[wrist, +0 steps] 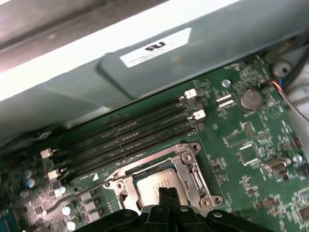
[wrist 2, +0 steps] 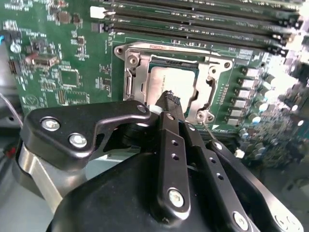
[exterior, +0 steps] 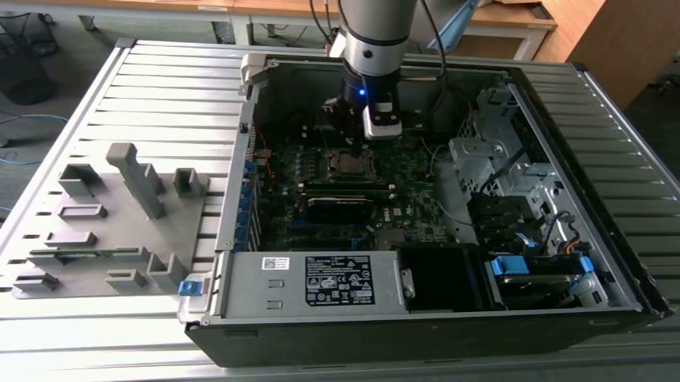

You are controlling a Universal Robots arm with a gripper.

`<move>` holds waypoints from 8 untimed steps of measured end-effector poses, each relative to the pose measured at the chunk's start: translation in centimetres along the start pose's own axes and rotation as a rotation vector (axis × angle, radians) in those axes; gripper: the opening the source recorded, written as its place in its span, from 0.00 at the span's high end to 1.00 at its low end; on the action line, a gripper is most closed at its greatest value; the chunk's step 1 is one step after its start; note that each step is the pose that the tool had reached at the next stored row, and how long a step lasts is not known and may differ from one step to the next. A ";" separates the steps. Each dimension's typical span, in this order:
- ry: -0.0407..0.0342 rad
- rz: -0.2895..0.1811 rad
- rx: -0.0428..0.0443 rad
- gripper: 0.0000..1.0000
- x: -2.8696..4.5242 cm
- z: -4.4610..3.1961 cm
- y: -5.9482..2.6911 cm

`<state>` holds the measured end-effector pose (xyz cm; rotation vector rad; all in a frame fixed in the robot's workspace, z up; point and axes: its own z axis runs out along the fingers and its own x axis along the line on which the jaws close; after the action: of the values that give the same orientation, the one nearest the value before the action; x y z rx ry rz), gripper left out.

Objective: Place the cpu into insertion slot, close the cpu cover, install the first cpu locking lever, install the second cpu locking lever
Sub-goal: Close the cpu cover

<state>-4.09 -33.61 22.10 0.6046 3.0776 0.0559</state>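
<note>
The cpu lies flat in the socket area of the green motherboard, its dull silver top showing through the window of the cpu cover. That silver frame rests down around the chip; in the first wrist view the cpu and cpu cover appear the same way. The insertion slot itself is hidden beneath them. My gripper hovers just above the chip's near edge, its black fingers pressed together and holding nothing; the gripper shows the same tips. In the exterior view the arm reaches down over the cpu.
Long black memory slots run beside the socket, toward the case wall. In the exterior view a power supply fills the case's front, drive cages stand on the exterior view's right, and a grey fixture plate lies outside on the exterior view's left.
</note>
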 end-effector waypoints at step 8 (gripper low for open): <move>0.0021 -0.144 -0.0011 0.89 0.00 0.09 0.00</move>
<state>-4.09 -33.61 22.01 0.3818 3.1124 0.0575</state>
